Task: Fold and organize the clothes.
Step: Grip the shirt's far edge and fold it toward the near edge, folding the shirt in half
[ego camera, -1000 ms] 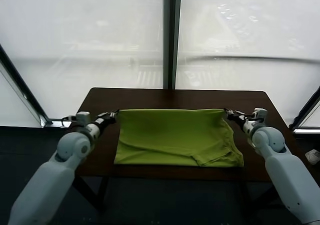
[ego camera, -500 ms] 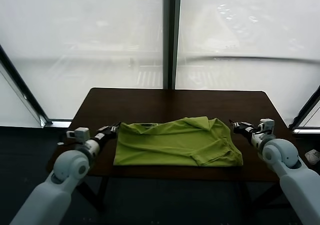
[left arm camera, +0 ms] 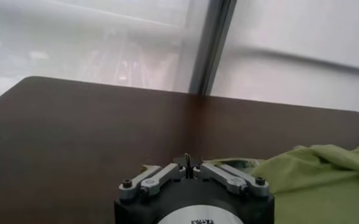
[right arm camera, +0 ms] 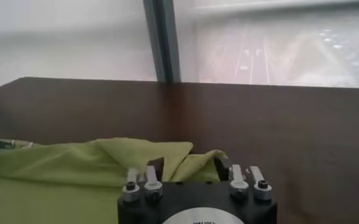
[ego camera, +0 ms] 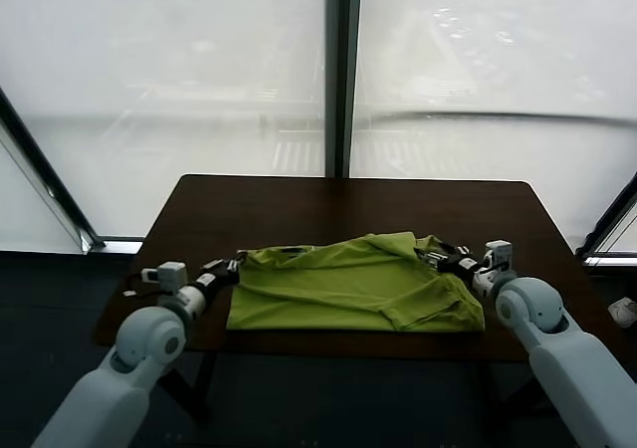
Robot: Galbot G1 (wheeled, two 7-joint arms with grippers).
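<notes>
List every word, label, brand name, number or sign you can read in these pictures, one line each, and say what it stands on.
No text can be read anywhere.
Round label on the left gripper's black housing: small dark print, cut off at the picture's edge, unreadable.
Round label on the right gripper's black housing: likewise cut off, unreadable.
Lime-green thin-fabric T-shirt: no lettering shows.
Dark brown wooden table: no markings.

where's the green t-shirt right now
In the head view the green T-shirt lies folded on the near half of the dark table, between the left hand at its left corner and the right hand at its right edge.
</notes>
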